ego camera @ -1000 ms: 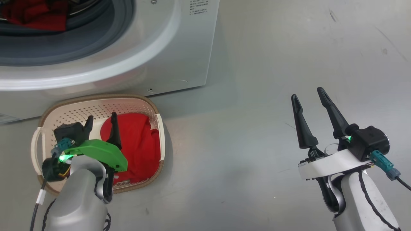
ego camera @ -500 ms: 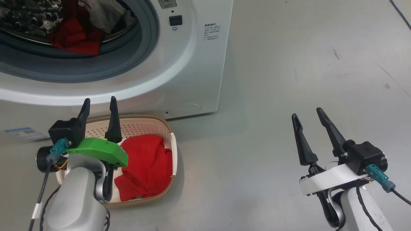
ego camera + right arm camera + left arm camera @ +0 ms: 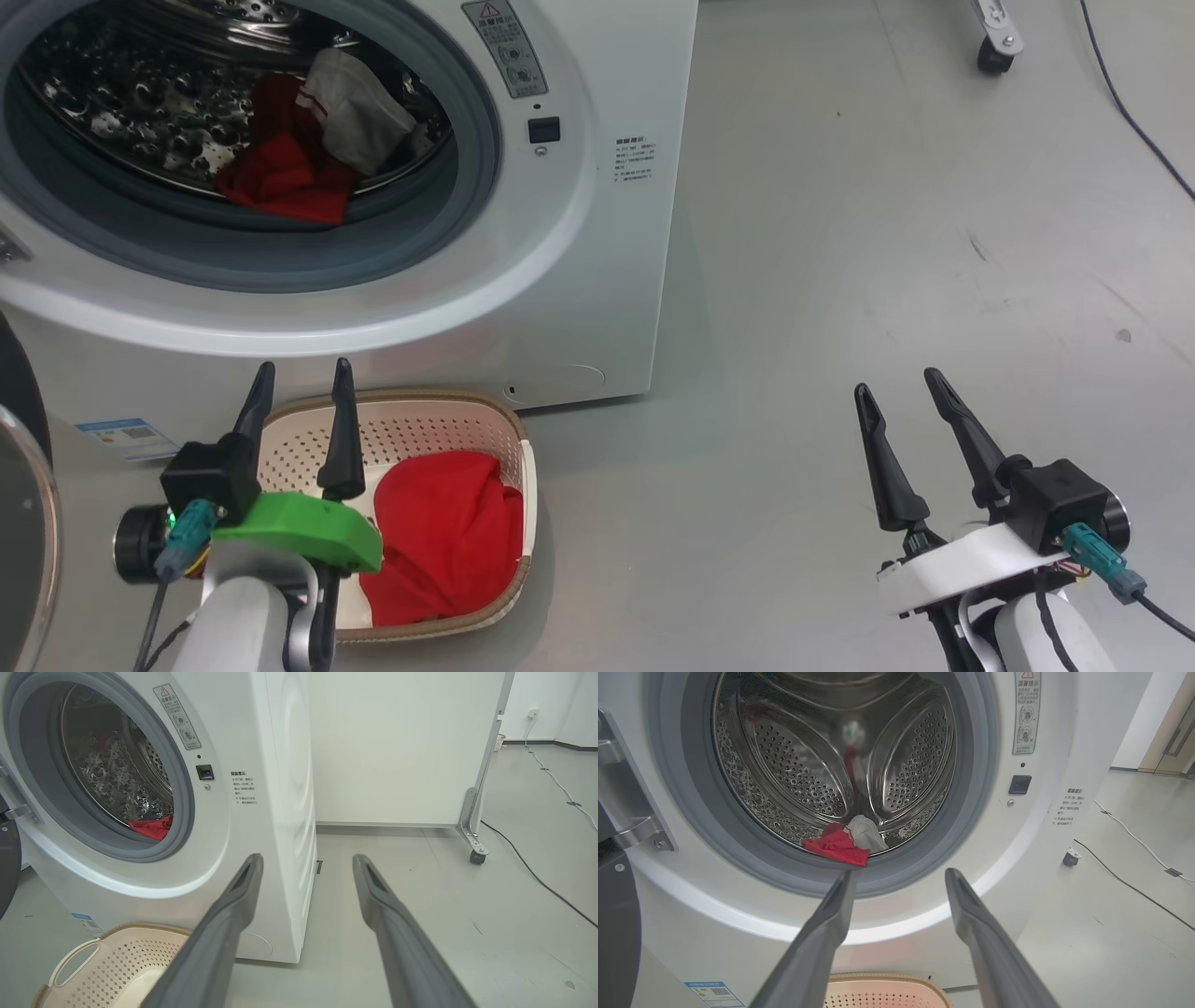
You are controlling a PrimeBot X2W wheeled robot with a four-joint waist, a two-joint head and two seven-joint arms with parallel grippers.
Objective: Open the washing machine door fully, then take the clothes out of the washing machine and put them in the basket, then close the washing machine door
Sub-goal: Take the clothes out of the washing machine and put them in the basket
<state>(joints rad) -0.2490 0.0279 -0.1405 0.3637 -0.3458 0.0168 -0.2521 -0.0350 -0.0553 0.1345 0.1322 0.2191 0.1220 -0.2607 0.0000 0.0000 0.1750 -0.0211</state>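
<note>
My left gripper [image 3: 304, 369], lower left: fingers upright, spread, empty, over basket [image 3: 425, 399]. Right gripper [image 3: 896, 381], lower right: upright, spread, empty, over bare floor. Clothes [image 3: 285, 182] in washer [image 3: 597, 243], upper left, well beyond fingertips.

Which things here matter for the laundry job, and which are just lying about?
Job:
washing machine
door, open
clothes in the drum
red garment in the basket

Lying about:
floor cable
wheeled white panel

Head view: high, looking down on washing machine [image 3: 579, 280] front, basket [image 3: 420, 431]. Left wrist view: close, drum [image 3: 803, 774] dead ahead beyond jaws. Right wrist view: farther, oblique, drum left of jaws. All share drum opening.
</note>
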